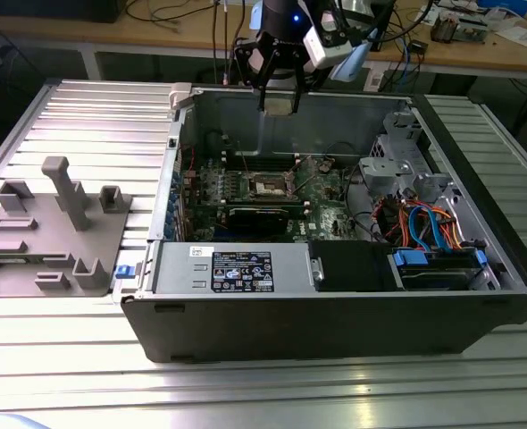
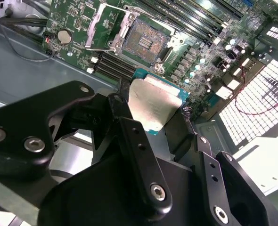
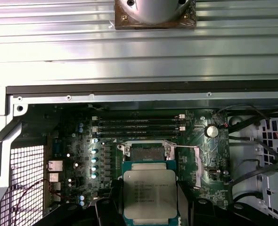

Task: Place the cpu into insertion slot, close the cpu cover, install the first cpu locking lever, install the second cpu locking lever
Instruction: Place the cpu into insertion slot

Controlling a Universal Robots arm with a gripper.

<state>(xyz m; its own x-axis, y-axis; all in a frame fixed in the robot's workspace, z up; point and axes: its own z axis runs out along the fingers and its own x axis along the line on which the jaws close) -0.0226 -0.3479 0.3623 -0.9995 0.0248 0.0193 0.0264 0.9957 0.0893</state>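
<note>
On a ribbed aluminium table (image 1: 67,116), an open dark computer case (image 1: 335,331) exposes the square pale-rimmed insertion slot (image 2: 146,40); the black gripper (image 1: 280,100) clamps the flat silver-grey cpu (image 3: 150,188) above, likely for alignment

here's the gripper (image 1: 279,93), all matte black and built from chunky rounded link plates, with a small blue light (image 1: 295,16) glowing on the wrist above it and a silvery-white block (image 1: 330,40) sitting alongside. up close in the second wrist view, the fingers (image 2: 135,141) are long flat black bars dotted with small holes. shiny silver screws (image 2: 34,144) sit at the joints of the rounded black plates.
</note>
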